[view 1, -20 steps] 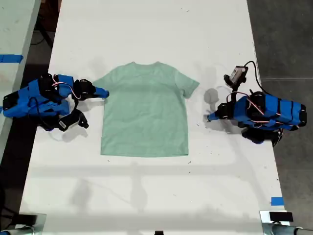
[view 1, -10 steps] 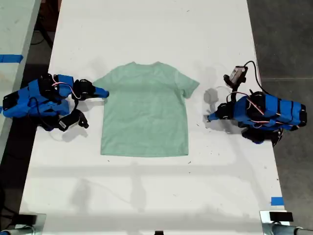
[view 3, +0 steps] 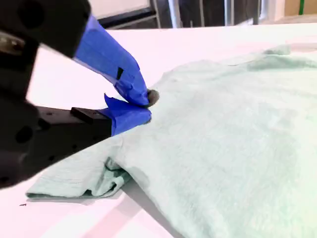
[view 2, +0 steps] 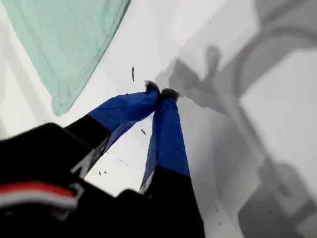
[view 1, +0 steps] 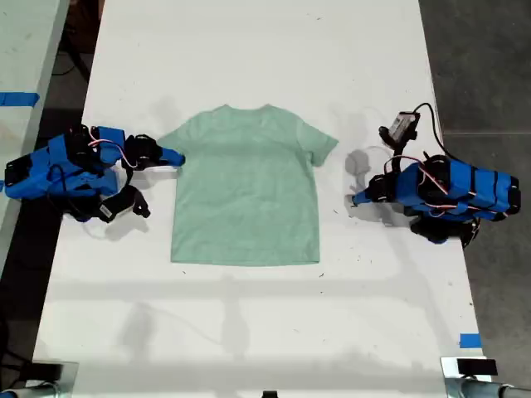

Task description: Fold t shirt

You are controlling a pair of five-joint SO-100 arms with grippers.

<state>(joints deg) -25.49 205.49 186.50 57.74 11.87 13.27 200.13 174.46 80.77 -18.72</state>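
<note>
White table top (view 1: 249, 332) fills the middle of the exterior view, with dark floor on both sides. Small pale mint-green short-sleeved t shirt (view 1: 246, 189) lies flat and smooth in the centre, neck toward the top. My second gripper (view 3: 134, 105) pinches the shirt's sleeve at the exterior view's left. My first gripper (view 2: 161, 92) rests closed on bare table, holding nothing, at the exterior view's right.

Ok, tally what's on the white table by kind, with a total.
Pale mint-green short-sleeved t shirt: 1
Blue robot arms: 2, my first hand shut beside the shirt, my second hand at its sleeve
Blue tape pieces: 1
Total: 4
</note>
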